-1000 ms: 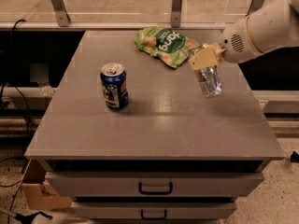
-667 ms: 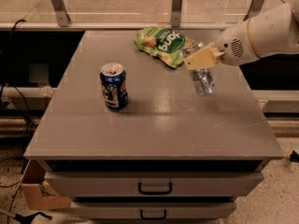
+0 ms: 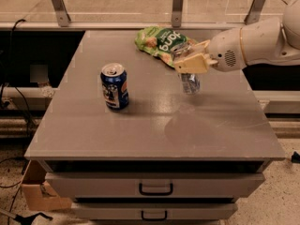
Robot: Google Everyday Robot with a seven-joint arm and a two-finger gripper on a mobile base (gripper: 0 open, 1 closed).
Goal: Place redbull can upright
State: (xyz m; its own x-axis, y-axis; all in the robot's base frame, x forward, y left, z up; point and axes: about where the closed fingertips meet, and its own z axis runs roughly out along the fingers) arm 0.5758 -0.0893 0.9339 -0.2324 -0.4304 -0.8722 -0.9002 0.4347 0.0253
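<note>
The redbull can (image 3: 191, 84) is slim, shiny and silver. It hangs roughly upright in my gripper (image 3: 190, 65), which is shut around its body. It is held a little above the grey table (image 3: 154, 130), right of the middle, with its reflection on the surface below. The arm (image 3: 255, 41) reaches in from the right. A wider dark-blue can (image 3: 114, 86) stands upright on the table to the left, well apart from the gripper.
A green chip bag (image 3: 161, 43) lies at the back of the table, just behind and left of the gripper. Metal rail posts (image 3: 177, 3) stand behind the table. Drawers with handles (image 3: 155, 189) sit below the front edge.
The gripper has carried the silver can to the left, toward the middle of the table. The blue can and the chip bag have not moved.
</note>
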